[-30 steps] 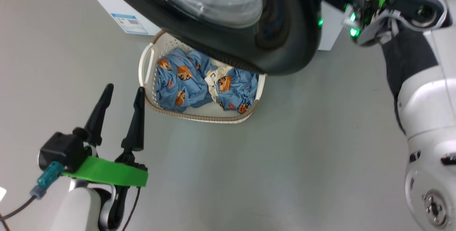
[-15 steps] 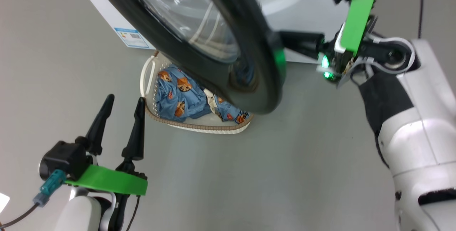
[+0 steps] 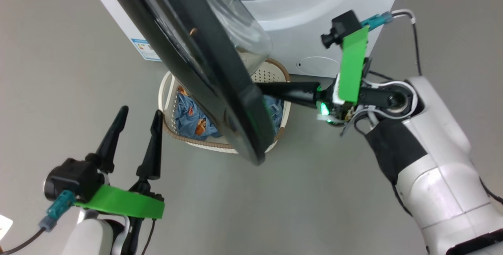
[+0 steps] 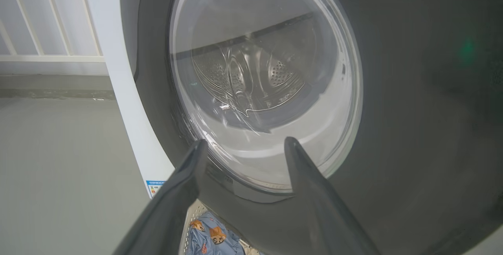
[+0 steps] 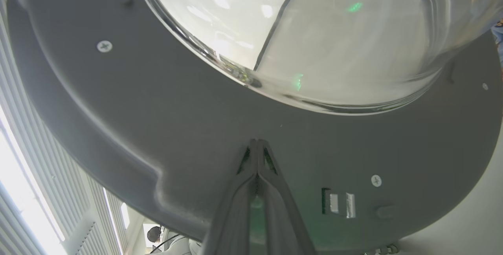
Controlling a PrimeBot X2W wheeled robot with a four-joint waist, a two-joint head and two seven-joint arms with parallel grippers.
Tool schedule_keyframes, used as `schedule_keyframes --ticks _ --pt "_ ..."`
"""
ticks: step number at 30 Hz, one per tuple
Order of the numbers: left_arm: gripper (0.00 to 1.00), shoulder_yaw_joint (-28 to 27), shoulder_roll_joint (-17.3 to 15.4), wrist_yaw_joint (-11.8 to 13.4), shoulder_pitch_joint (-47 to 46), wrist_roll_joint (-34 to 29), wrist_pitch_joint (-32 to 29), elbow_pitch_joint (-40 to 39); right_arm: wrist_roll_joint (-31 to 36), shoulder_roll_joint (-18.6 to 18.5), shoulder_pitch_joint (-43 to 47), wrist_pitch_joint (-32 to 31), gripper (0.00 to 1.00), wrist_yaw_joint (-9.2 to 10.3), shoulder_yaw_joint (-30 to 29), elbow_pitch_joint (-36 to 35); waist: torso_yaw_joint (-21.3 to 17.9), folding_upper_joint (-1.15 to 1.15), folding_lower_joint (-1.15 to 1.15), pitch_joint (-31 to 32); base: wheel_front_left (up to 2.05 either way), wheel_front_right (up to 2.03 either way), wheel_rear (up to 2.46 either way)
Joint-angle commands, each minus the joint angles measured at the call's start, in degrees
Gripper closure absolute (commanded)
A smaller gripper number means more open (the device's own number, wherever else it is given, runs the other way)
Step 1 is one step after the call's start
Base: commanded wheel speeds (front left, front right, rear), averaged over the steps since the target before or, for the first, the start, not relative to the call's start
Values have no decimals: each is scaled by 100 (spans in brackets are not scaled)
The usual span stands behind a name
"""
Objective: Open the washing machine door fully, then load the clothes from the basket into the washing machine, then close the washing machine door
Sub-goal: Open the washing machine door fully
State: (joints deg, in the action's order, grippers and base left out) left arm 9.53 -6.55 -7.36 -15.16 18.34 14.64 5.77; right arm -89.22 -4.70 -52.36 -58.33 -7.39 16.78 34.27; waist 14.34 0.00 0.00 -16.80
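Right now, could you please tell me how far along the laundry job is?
Done: the washing machine door is unlatched and partly open. In hand: the shut right gripper appears to press its tips on the door's grey inner face, likely to open it wider; the left gripper hovers open and empty. Left: the clothes lie in the basket, and still need loading into the machine.

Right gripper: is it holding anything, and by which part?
Nothing held. The right gripper is shut, fingers together, tips against the grey inner face of the washing machine door. The left gripper is open and empty.
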Motion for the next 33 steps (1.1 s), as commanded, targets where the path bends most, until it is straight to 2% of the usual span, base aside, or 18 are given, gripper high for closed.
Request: schedule_keyframes --ticks 1,15,27,33 --pt "0 -181 -167 -13 25 -64 36 -184 -53 182 109 25 100 -10 125 -204 7 0 0 8 0 0 0" --pt "0 -162 -156 -13 42 -88 36 -262 -877 182 64 642 100 -10 1344 -227 86 0 0 15 0 0 0" --pt "0 -181 -130 -13 14 -58 36 -206 -1333 172 -108 1058 100 -10 1886 -106 55 0 0 -4 0 0 0" --pt "0 -245 -126 -13 43 -73 36 -181 -1633 -59 -91 1358 100 -10 1943 -331 -16 0 0 74 0 0 0"
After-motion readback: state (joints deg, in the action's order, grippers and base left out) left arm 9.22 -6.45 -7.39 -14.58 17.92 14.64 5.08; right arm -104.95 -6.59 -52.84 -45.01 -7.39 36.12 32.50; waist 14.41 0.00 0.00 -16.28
